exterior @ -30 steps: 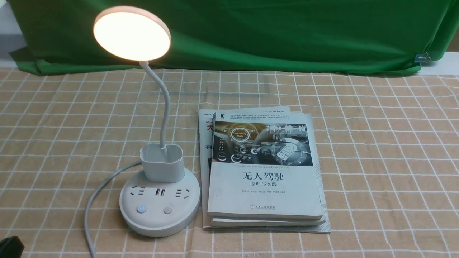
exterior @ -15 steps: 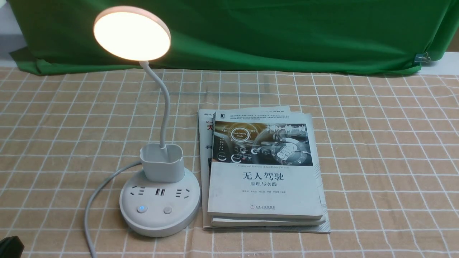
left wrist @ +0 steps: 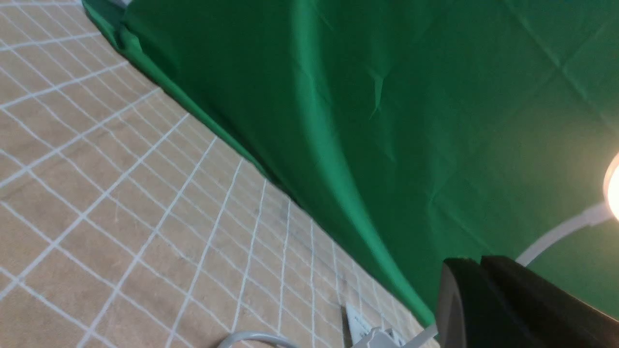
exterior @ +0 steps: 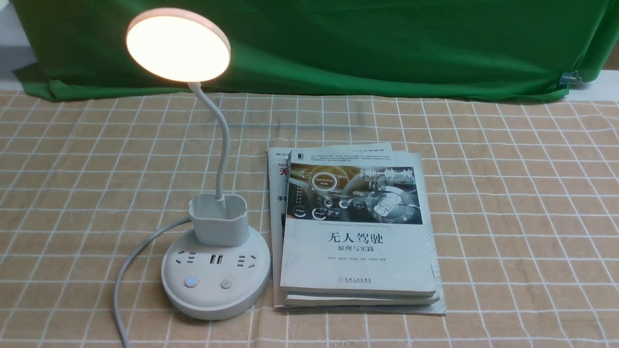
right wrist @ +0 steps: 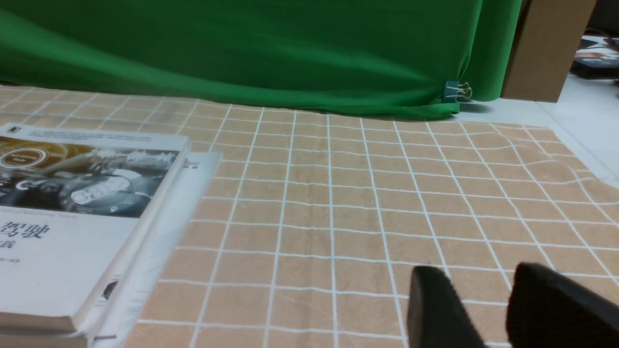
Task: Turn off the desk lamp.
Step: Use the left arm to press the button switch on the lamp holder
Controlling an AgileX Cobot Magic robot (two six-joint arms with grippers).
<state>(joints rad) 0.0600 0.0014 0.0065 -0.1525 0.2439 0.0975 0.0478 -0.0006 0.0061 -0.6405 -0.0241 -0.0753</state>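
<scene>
The arms are seen only through their wrist cameras. The right fingers (right wrist: 435, 309) hang low over the bench (right wrist: 338, 217), to the right of the books (right wrist: 72, 232) and well apart from them. There is a narrow gap between these fingers and they hold nothing. The left fingers (left wrist: 508, 299) are well above the bench, and the wrist is rolled to one side. They seem pressed together with nothing between, though only a part of them is visible. The desk lamp (exterior: 217, 222) stands on the left half of the bench, with its round base (exterior: 215, 295) just beside the books. The left button (exterior: 192, 282) on the base glows blue. Farther back and higher, the disc head (exterior: 178, 44) is lit, in front of the green cloth (exterior: 362, 43).
</scene>
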